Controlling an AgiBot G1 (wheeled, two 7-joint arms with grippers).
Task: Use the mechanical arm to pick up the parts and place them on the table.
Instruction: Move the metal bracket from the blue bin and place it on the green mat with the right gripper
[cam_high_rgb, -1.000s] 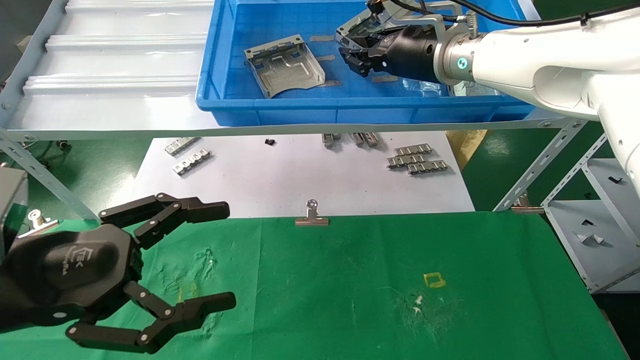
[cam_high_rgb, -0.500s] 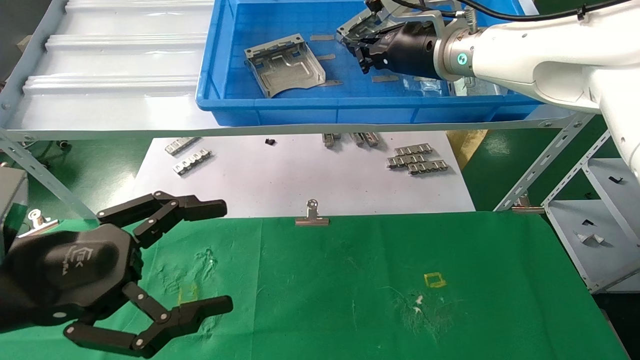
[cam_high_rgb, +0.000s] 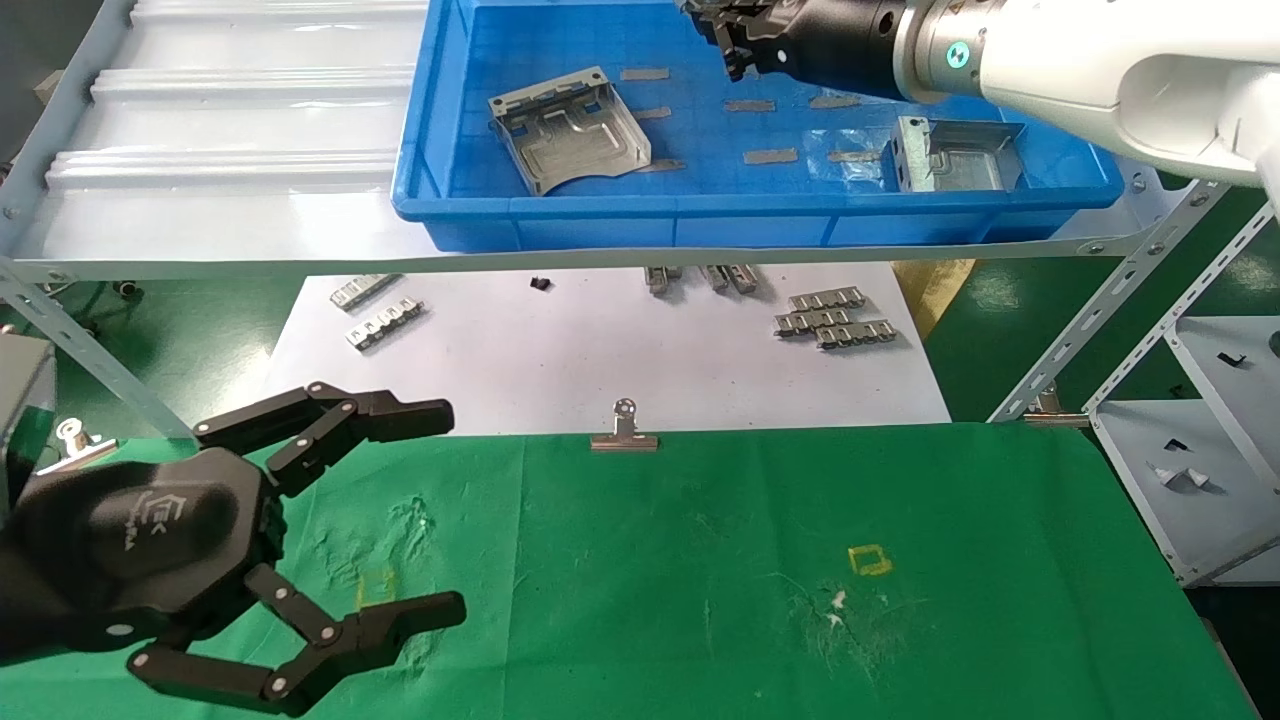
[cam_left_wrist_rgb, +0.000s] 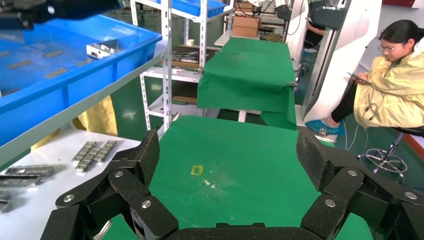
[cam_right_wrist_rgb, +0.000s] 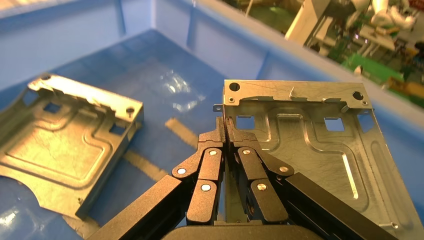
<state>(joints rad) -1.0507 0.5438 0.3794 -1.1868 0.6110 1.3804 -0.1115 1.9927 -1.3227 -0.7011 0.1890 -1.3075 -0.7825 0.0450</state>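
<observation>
Right gripper (cam_right_wrist_rgb: 225, 131) is pinched shut on the rim of one part (cam_right_wrist_rgb: 310, 145), fingertips together on its upturned edge near a corner hole. In the head view the right gripper (cam_high_rgb: 735, 35) sits high over the far side of the blue bin (cam_high_rgb: 560, 215), arm reaching in from the right, wrist roughly level, fingers pointing toward the robot's left; the held plate is not clear there. The wrist view shows it hanging at the fingertips above the bin floor.

Two more parts lie in the bin: one near the left end (cam_high_rgb: 568, 130), one at the right end by the near wall (cam_high_rgb: 955, 155). Small flat strips are scattered between them.

Step in hand, as I judge it: carry the gripped part out of the bin and down onto the counter (cam_high_rgb: 700, 580). To do it well, clear the bin's near wall and the grey shelf (cam_high_rgb: 230, 130) edge before coming forward and lowering. An edge pinch on thin sheet metal is likely to swing or slip, so move smoothly, keep the plate level, and release only when it rests flat on the green cloth, maybe near the yellow mark (cam_high_rgb: 868, 559).

Left gripper (cam_high_rgb: 440, 510) is parked low over the counter's near-left corner, fingers spread wide, nothing between them.
</observation>
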